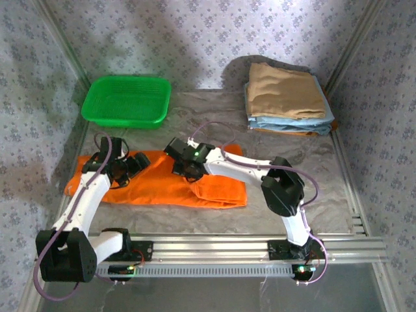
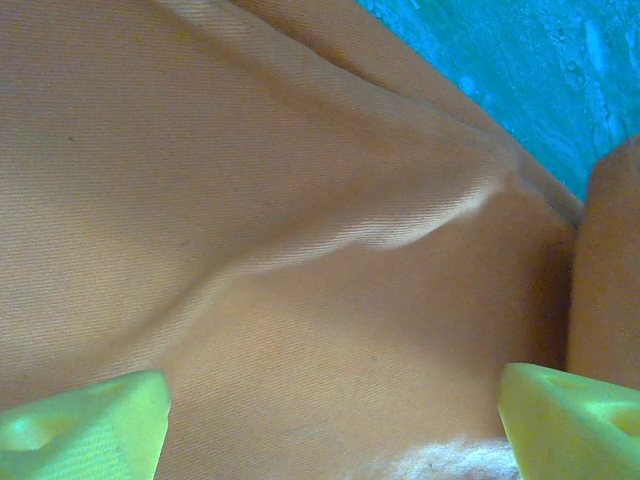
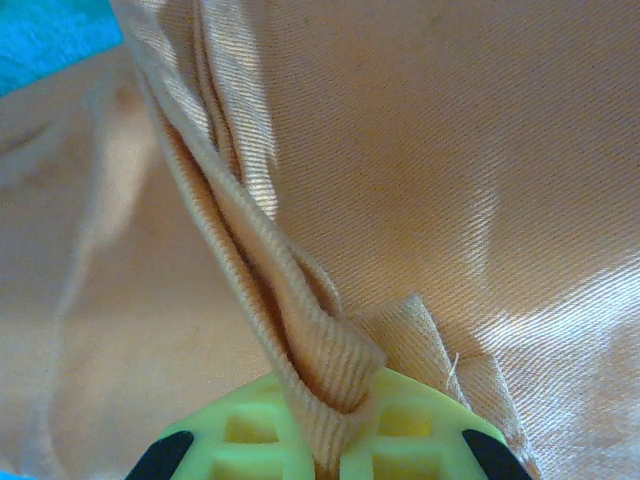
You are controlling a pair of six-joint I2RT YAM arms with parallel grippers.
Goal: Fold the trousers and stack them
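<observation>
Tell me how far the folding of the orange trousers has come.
Done: the trousers lie in a long band, apparently folded lengthwise. In hand: the right tool is shut on a cloth ridge; the left tool hangs open over the fabric. Left: folding shorter and stacking on the folded pile, far right.

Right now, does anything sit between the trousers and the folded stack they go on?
Nothing visible: bare table separates the trousers from the folded stack; the green basket sits off to the left.
</observation>
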